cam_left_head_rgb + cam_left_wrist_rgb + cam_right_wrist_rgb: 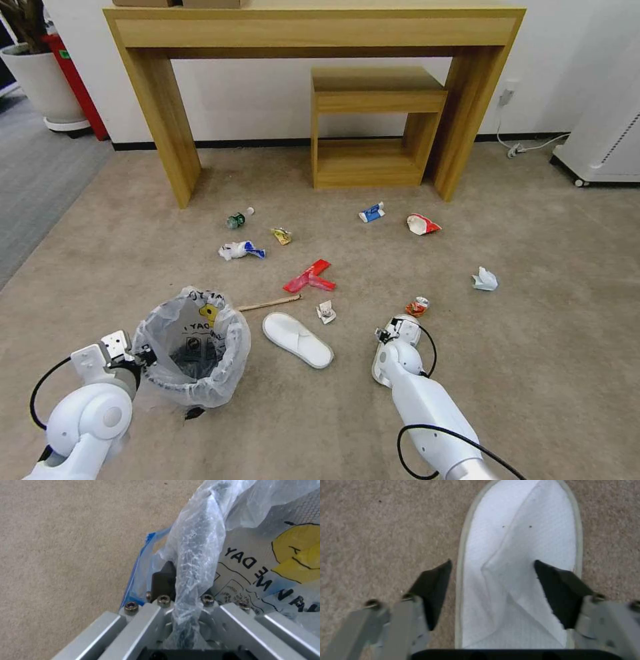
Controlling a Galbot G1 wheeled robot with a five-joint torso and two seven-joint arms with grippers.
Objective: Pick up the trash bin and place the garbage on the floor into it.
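Straddling a white slipper [520, 562] on the floor [533, 373] at near right, the right gripper [491, 590] has its fingers spread, one each side. The slipper looks light and limp; pinch across the upper. At near left, left gripper [185, 597] fingers pinch the trash bin's slippery liner at the rim; the bin's base is hidden.

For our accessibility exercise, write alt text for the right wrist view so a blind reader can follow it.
The right gripper is open over a white slipper lying on the beige carpet. One dark fingertip is beside the slipper's edge over the carpet, and the other is over the slipper's opposite side.
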